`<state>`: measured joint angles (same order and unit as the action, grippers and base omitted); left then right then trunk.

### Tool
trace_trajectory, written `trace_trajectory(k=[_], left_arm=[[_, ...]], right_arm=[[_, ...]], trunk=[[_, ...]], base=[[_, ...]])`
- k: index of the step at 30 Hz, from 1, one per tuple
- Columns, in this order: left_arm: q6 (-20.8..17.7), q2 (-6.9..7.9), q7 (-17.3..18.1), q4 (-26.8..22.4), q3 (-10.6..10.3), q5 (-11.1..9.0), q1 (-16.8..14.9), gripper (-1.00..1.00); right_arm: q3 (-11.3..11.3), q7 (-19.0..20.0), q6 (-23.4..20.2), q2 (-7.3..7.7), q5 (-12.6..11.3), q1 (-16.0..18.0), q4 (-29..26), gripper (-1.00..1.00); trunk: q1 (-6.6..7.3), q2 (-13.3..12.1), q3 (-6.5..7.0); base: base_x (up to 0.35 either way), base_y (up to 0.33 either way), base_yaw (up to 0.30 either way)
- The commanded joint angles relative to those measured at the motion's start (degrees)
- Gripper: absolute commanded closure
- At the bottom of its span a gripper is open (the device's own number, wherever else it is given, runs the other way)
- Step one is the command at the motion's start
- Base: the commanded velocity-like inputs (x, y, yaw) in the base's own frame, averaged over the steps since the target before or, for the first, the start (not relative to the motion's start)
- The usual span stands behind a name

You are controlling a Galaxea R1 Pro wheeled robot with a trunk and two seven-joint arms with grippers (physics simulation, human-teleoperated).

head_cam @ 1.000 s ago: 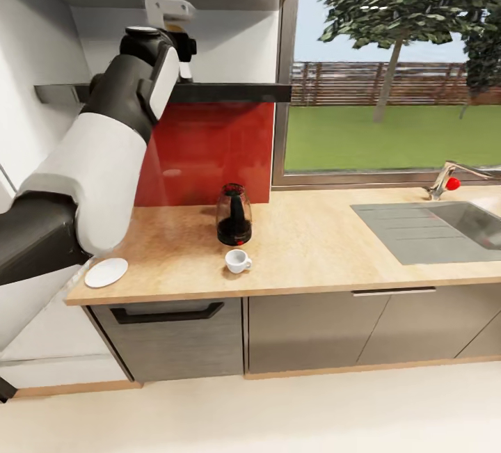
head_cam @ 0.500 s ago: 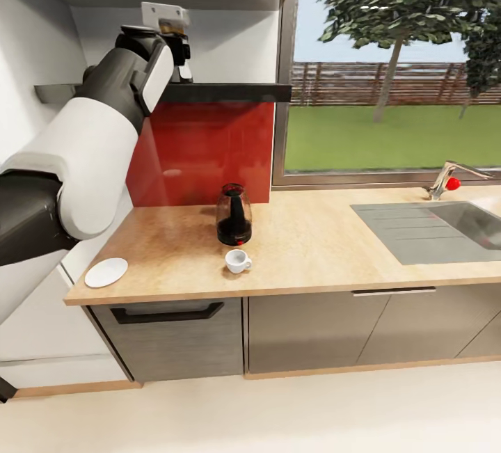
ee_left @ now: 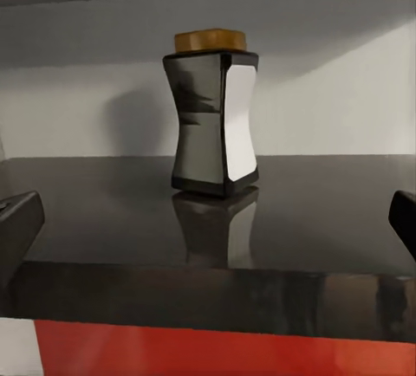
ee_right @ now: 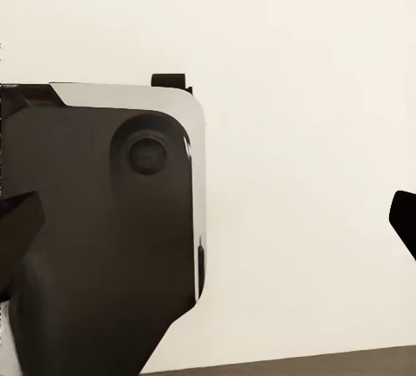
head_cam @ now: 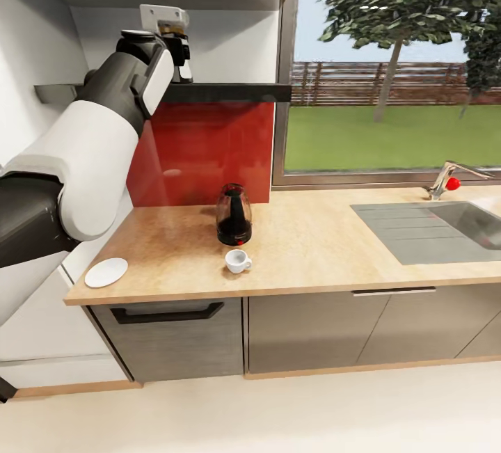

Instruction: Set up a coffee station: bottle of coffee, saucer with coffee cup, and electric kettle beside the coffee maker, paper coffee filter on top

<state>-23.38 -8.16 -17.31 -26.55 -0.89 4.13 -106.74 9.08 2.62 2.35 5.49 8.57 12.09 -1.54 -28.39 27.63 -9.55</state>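
The bottle of coffee (ee_left: 212,120), dark with a yellow-gold cap and a pale label, stands upright on the dark kitchen shelf (head_cam: 229,92). My left gripper (ee_left: 212,220) is open in front of the shelf edge, short of the bottle, with its fingertips (ee_left: 17,224) far apart. On the countertop (head_cam: 313,244) the electric kettle (head_cam: 234,215) stands by the red backsplash. The coffee cup (head_cam: 238,260) sits just in front of it. The saucer (head_cam: 106,272) lies at the counter's left front corner. My right gripper (ee_right: 212,229) is open and holds nothing. The coffee maker and paper coffee filter are out of view.
A steel sink (head_cam: 445,227) with a faucet (head_cam: 445,178) is set into the counter's right part, below a window. My raised left arm (head_cam: 97,154) covers the wall at the left. A dark-and-silver rounded body (ee_right: 113,220) stands before a white wall in the right wrist view.
My left arm's elbow and wrist have shifted a little to the left at shelf height, most of it before half a second ago. The things on the counter have stayed put.
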Motion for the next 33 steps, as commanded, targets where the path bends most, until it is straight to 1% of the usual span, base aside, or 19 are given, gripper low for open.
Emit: trace_trajectory(k=[1,4,10,13,21,29,33], left_arm=[[-0.45,-0.01,-0.09,0.0,-0.05,0.33,-0.05,-1.0],[-0.44,-0.01,-0.03,-0.36,-0.08,0.28,0.05,-1.0],[-0.32,-0.02,0.04,-0.59,-0.22,0.3,0.12,-1.0],[-0.28,-0.02,0.06,-0.69,-0.42,0.36,0.13,-1.0],[-0.51,0.05,-0.1,-1.72,-0.09,0.34,0.05,-1.0],[-0.5,0.07,-0.11,-2.56,-0.08,0.28,0.04,-1.0],[-0.52,0.07,-0.05,-2.62,-0.03,0.29,0.04,-1.0]], right_arm=[[0.5,0.19,0.2,0.01,0.57,0.04,0.05,-1.0],[0.5,0.19,0.2,0.0,0.57,0.04,0.05,-1.0],[0.5,0.19,0.2,-0.04,0.57,0.04,0.05,-1.0],[0.5,0.19,0.2,-0.04,0.57,0.04,0.05,-1.0],[0.49,0.19,0.2,-0.12,0.57,0.04,0.05,-1.0],[0.47,0.19,0.2,-0.13,0.57,0.04,0.05,-1.0],[0.45,0.19,0.2,-0.13,0.57,0.04,0.05,-1.0]], trunk=[[-0.02,0.1,-0.11],[-0.02,0.1,-0.11],[-0.02,0.1,-0.11],[-0.02,0.1,-0.11],[-0.02,0.1,-0.11],[-0.02,0.1,-0.11],[-0.02,0.1,-0.11]], base=[[0.0,0.0,0.0],[0.052,0.0,0.0],[0.192,0.0,0.0],[0.045,0.0,0.0],[0.029,0.0,0.0],[0.263,0.05,0.0],[0.094,0.029,0.0]])
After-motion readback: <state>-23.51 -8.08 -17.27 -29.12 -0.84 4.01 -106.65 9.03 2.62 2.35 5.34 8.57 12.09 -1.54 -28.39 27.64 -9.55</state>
